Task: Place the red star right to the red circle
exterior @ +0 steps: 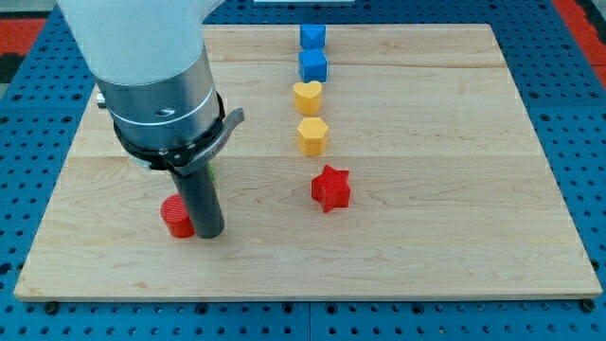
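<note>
The red star (330, 188) lies on the wooden board (426, 142), right of centre. The red circle (174, 216) lies at the lower left, partly hidden by my rod. My tip (208, 233) rests on the board touching the red circle's right side, well to the left of the red star.
A column of blocks runs up from the star: a yellow hexagon (311, 135), a yellow heart (308, 97), a blue block (313, 65) and another blue block (312, 37) at the board's top edge. A bit of green (212, 173) shows behind my rod.
</note>
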